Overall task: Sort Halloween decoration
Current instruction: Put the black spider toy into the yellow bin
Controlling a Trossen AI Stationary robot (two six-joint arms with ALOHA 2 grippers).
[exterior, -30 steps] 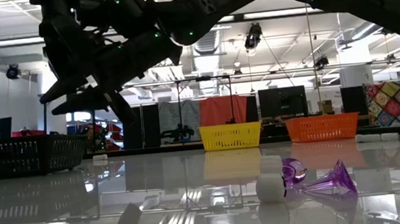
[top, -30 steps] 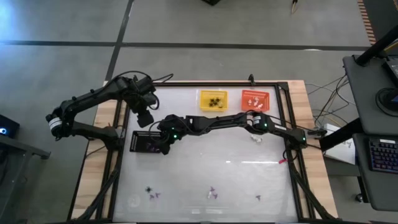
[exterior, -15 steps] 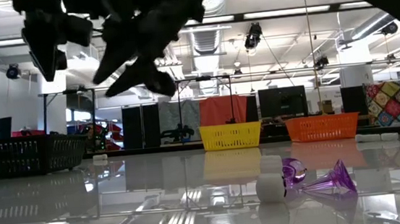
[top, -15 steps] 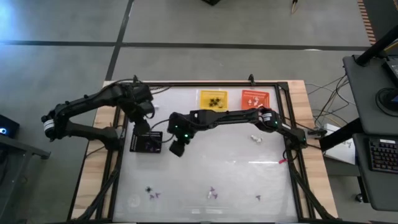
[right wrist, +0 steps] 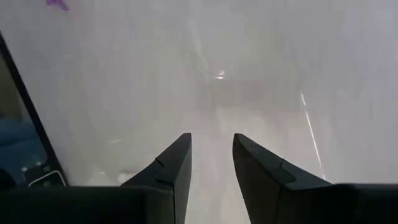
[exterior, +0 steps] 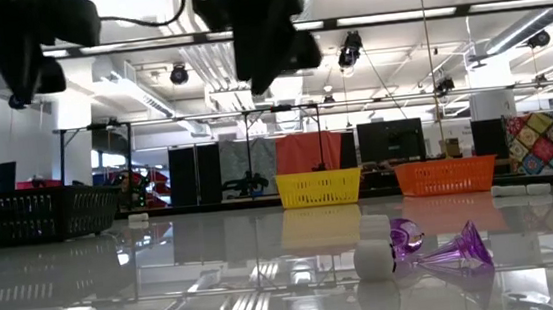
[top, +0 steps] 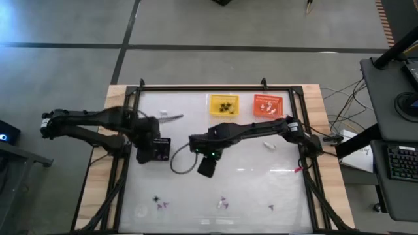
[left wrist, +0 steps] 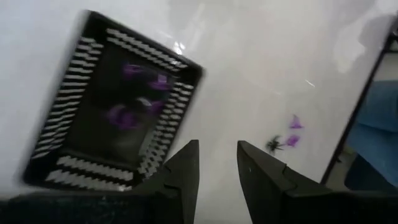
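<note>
Purple trinkets lie in the black mesh basket (left wrist: 118, 118) at the table's left (top: 160, 151). Loose purple and black trinkets (top: 160, 203) lie near the front edge, with more at the near middle (top: 223, 203). In the low view, a purple trinket (exterior: 450, 248) and a white one (exterior: 374, 258) rest on the glossy top. My left gripper (left wrist: 217, 167) hovers open above the black basket's near side (top: 149, 138). My right gripper (right wrist: 211, 163) hangs open over bare table at the centre (top: 206, 168), pointing steeply down.
A yellow basket (top: 224, 105) holding dark trinkets and an orange basket (top: 268, 104) holding white ones stand at the far edge. A white piece (top: 268, 145) lies right of centre. A black frame (top: 307, 124) rims the white tabletop.
My right gripper has left the black basket, risen, and swung toward the table's right and near edge, tipping to point steeply down. My left gripper has swung toward the near edge, ending over the black basket. The trinkets on the table have stayed put.
</note>
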